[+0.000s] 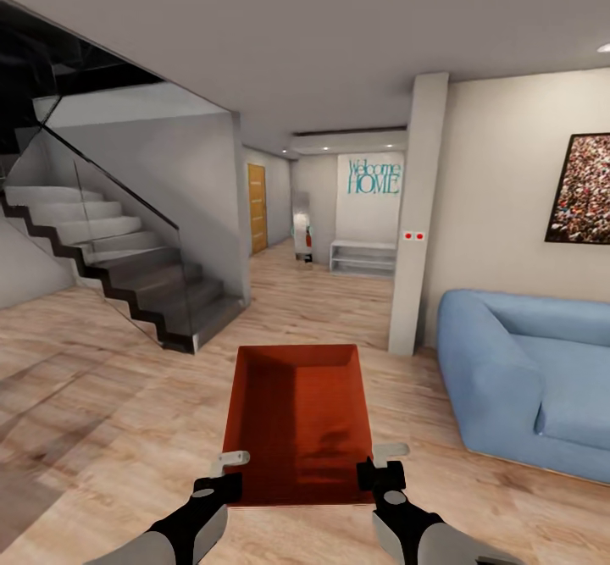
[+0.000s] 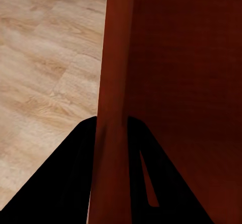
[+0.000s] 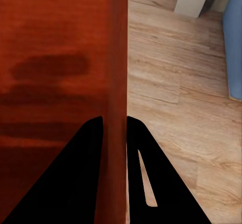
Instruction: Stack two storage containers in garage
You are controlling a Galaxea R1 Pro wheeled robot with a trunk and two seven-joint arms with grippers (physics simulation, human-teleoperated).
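I hold one red-orange storage container (image 1: 298, 417) level above the light wood floor of the living room, straight ahead of me in the head view. My left gripper (image 1: 230, 473) is shut on its left wall near the close corner. My right gripper (image 1: 374, 463) is shut on the right wall. In the left wrist view the container wall (image 2: 113, 82) runs between the two black fingers (image 2: 60, 183). The right wrist view shows the same grip, with the wall (image 3: 117, 72) pinched between the fingers (image 3: 75, 178). The box is empty inside.
A blue sofa (image 1: 529, 379) stands at the right. A white pillar (image 1: 417, 218) rises ahead on the right, a dark staircase with glass rail (image 1: 127, 268) at the left. Between them a hallway leads to a wood door (image 1: 257, 207) and a white shelf (image 1: 363, 257).
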